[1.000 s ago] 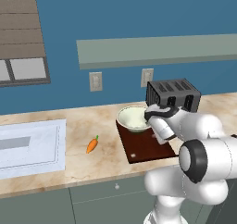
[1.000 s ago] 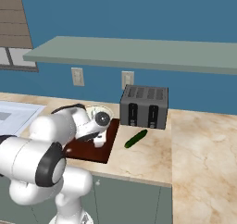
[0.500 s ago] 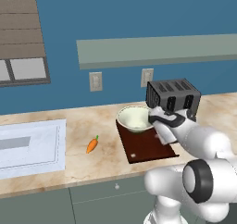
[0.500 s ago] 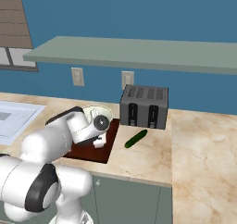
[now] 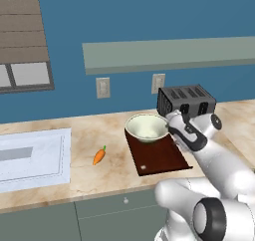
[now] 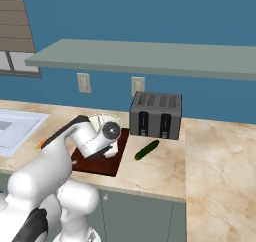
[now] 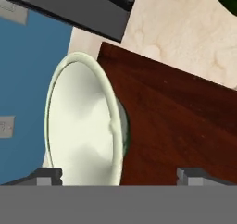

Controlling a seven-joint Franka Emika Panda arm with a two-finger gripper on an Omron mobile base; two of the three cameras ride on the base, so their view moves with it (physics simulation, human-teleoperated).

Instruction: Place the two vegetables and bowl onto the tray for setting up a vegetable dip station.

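- Left base view: the bowl (image 5: 147, 127) is seen resting on the back end of the tray (image 5: 160, 158), the end nearest the wall, with the board's front part bare. The gripper (image 5: 175, 127) is held just beside the bowl's right rim; whether it touches cannot be told from here. The carrot (image 5: 99, 156) lies on the worktop (image 5: 94, 175) well apart from the tray, between it and the sink area (image 5: 32, 155) at the worktop's left end. A toaster (image 5: 186, 100) stands at the back edge, just behind the tray's right side.
- Right base view: the cucumber (image 6: 147, 149) lies on the worktop just off the tray's (image 6: 102, 165) right edge, in front of the toaster (image 6: 155, 115), not on the board. The bowl (image 6: 102, 121) is partly hidden by the arm. A tip of the carrot (image 6: 38, 145) shows beyond the arm.
- Hand view: the fingers (image 7: 48, 176) are spread wide, one tip at each side of the frame, with nothing clasped; the bowl (image 7: 83, 126) lies between them, released, its base on the tray (image 7: 180, 126).
- Progress, as judged: the bowl is placed. Both vegetables are left to be moved onto the tray; the cucumber is the nearer one, the carrot the farther.
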